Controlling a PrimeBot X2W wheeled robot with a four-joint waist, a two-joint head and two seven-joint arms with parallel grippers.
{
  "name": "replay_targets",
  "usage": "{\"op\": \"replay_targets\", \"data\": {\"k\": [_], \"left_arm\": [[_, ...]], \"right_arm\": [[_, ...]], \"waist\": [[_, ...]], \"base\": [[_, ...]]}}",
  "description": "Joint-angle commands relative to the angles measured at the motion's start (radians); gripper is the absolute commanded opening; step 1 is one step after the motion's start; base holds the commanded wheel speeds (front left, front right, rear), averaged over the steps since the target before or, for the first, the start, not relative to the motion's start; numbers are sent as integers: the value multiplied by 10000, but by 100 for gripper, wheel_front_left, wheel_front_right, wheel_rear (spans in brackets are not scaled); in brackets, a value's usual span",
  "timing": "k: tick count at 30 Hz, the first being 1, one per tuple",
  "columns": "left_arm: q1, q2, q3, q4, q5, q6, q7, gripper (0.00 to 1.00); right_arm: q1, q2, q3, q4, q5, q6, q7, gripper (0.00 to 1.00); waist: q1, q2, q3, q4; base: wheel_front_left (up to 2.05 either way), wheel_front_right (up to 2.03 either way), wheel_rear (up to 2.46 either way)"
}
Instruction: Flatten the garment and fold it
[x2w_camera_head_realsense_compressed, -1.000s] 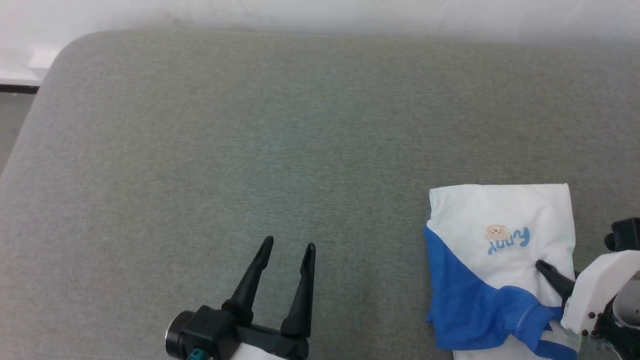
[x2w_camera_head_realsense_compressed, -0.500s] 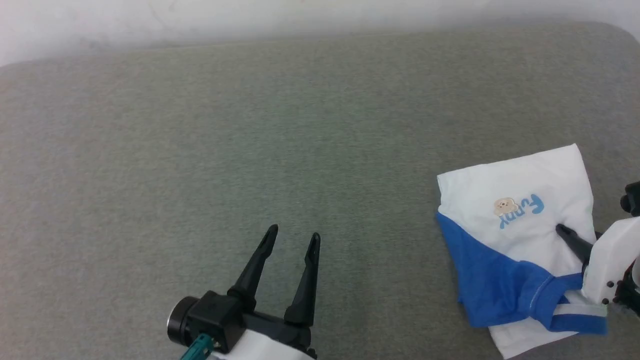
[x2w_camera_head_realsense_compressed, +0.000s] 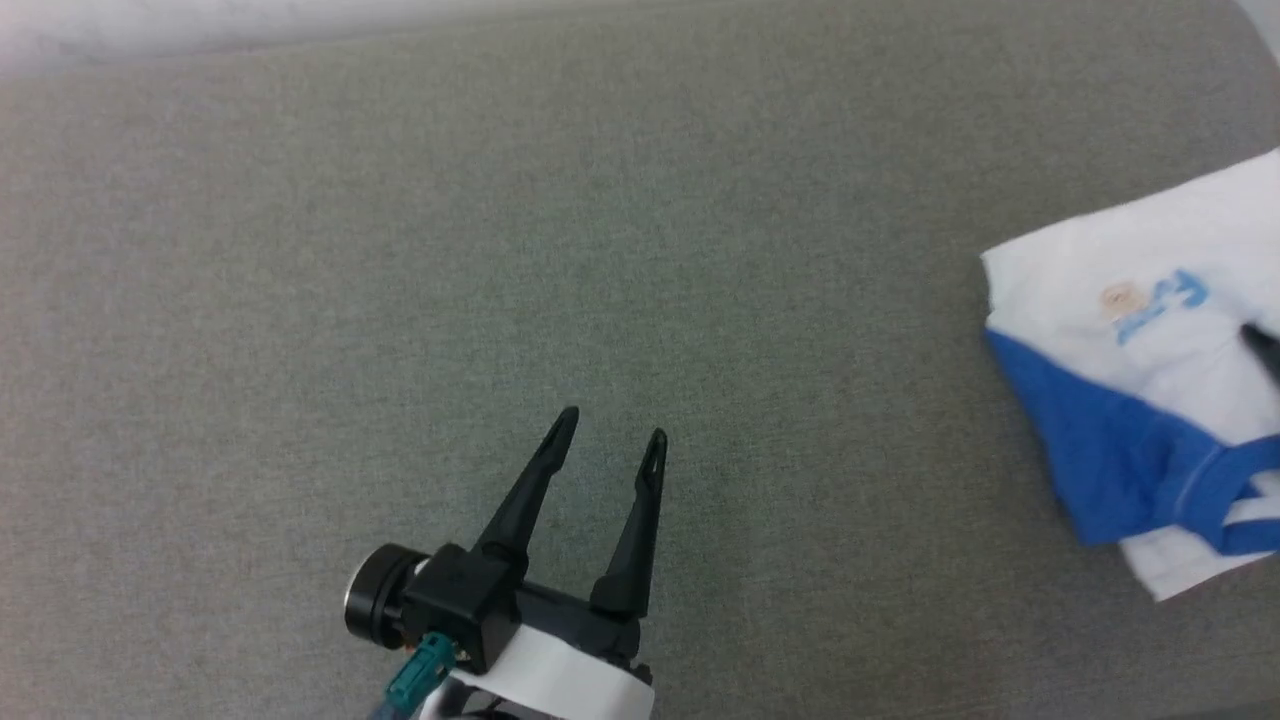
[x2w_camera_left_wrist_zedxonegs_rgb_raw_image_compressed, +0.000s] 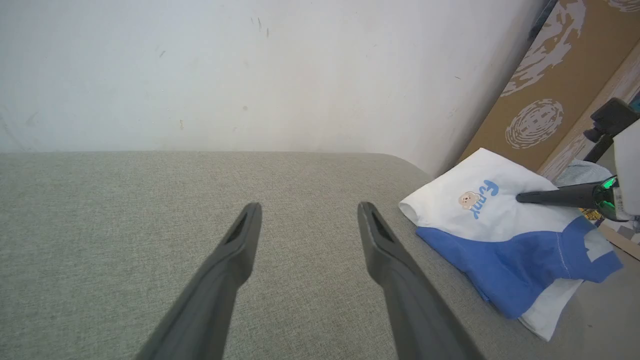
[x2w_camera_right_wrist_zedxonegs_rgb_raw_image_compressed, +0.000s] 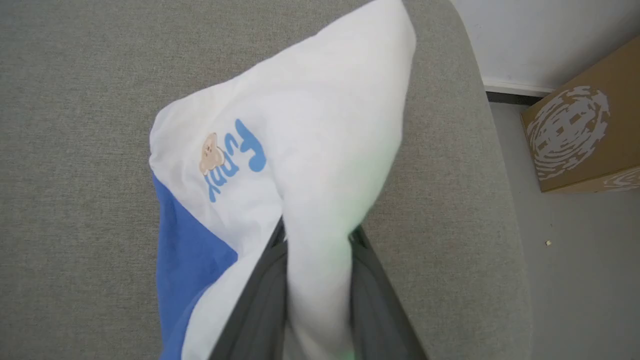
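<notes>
The shirt (x2w_camera_head_realsense_compressed: 1130, 380), folded into a blue and white bundle, hangs from the right gripper over the right end of the grey cushion (x2w_camera_head_realsense_compressed: 500, 250), close to its rounded edge. Its white panel, printed with a small bear and blue letters, faces up, and a blue section sits on the near side. The right gripper (x2w_camera_right_wrist_zedxonegs_rgb_raw_image_compressed: 317, 235) has its two fingers closed partway on a raised fold of the white cloth, which bunches up between them. The left gripper (x2w_camera_head_realsense_compressed: 612, 428) hovers over bare cushion, well apart from the shirt, its fingers spread wide with nothing between them. A cardboard box (x2w_camera_right_wrist_zedxonegs_rgb_raw_image_compressed: 575, 140) stands on the floor beyond the cushion's end.
</notes>
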Motion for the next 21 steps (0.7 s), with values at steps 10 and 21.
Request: {"op": "replay_targets", "data": {"k": [10, 21], "left_arm": [[-958, -130, -343, -337, 917, 375, 292, 100], [-1627, -296, -717, -545, 1612, 561, 604, 100]], "right_arm": [[-1071, -1994, -2, 1163, 613, -19, -1123, 0], [-1756, -3679, 284, 2926, 1108, -19, -2285, 0]], "waist": [[-1, 1, 2028, 478], [-1, 1, 3031, 728]], "base": [[0, 0, 0], [0, 0, 0]]}}
